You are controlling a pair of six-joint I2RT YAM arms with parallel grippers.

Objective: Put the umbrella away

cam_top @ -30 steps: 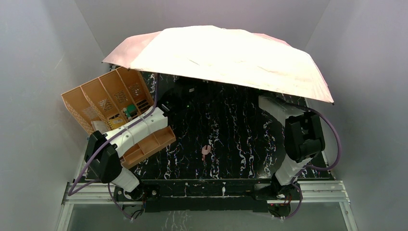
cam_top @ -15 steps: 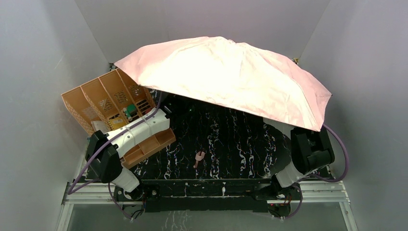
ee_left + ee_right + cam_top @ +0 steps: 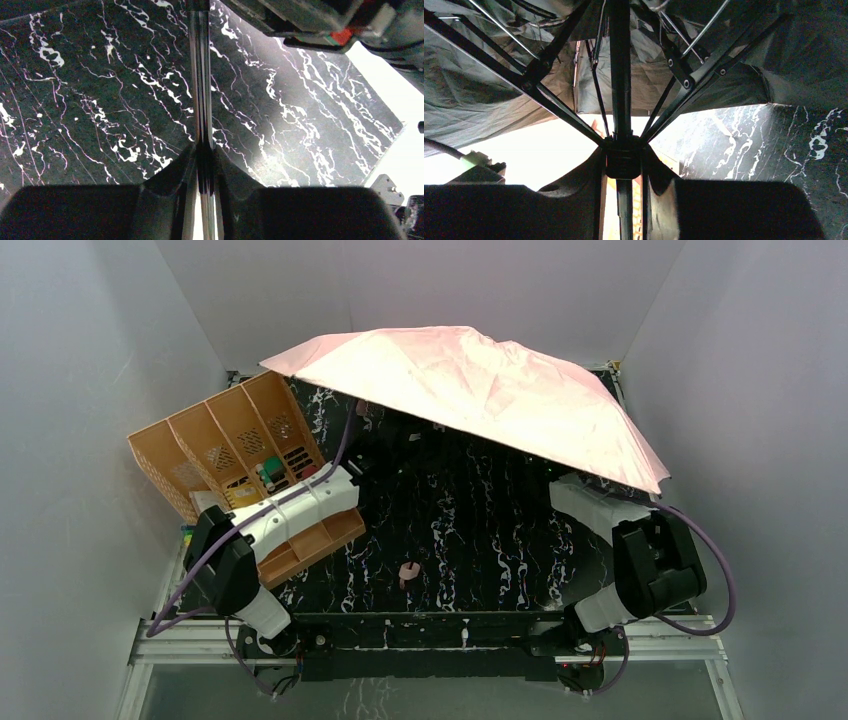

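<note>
Above table [image 3: 480, 525]: umbrella [image 3: 470, 390] open, pink canopy tilted, underside black; left pincer [image 3: 205, 162] pinches shaft [image 3: 200, 75], right pincer [image 3: 623, 152] pinches rib hub [image 3: 623, 169].

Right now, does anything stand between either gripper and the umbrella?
Nothing visible does. The left gripper is closed on the thin metal shaft of the umbrella, and the right gripper has its jaws around the black hub where the ribs meet. Both are in direct contact with it.
</note>
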